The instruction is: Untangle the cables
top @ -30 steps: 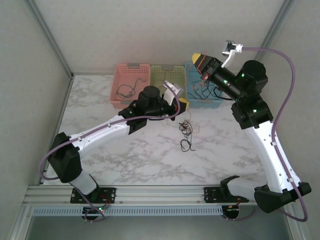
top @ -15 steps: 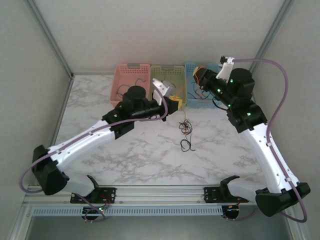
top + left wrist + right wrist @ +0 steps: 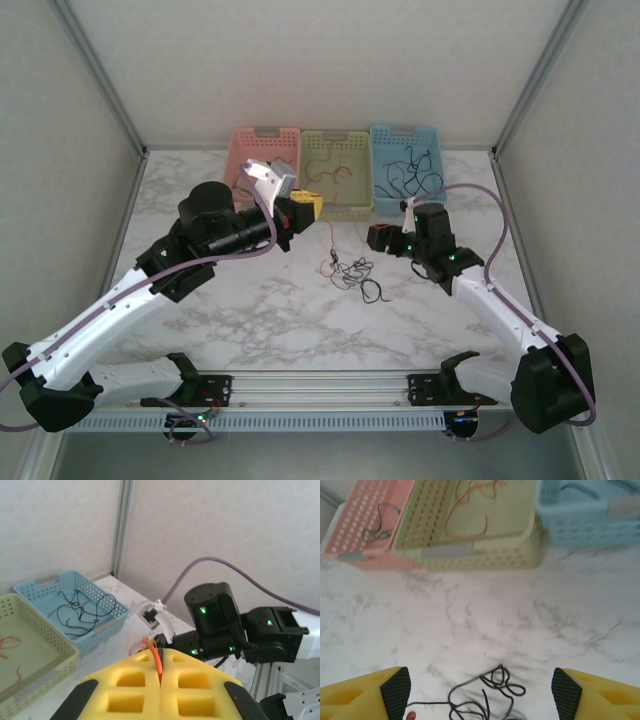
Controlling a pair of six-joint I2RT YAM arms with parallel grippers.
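Marble-patterned tabletop, white with grey veins and a smooth matt face, carries a loose tangle of thin cables. They are mostly black loops with a few red-orange strands, and they lie near the middle, between the two arms.

The left gripper has blocky yellow pads, moulded with square recesses. The pads are pressed together on one red-orange cable, which hangs from them down to the tangle.

The right gripper hovers over the far right side of the tangle with its jaws spread wide. Its yellow fingers end in black, rubbery-looking caps. The black loops lie on the table between the fingers, apart from both.

Three plastic lattice baskets stand side by side along the far edge:
- The pink basket, on the left, holds a thin dark wire.
- The pale green basket, in the middle, holds curled red-orange wires.
- The blue basket, on the right, holds black wires.

Each basket has a grey label tab set into its rim. Any lettering on the tabs is too blurred to read.
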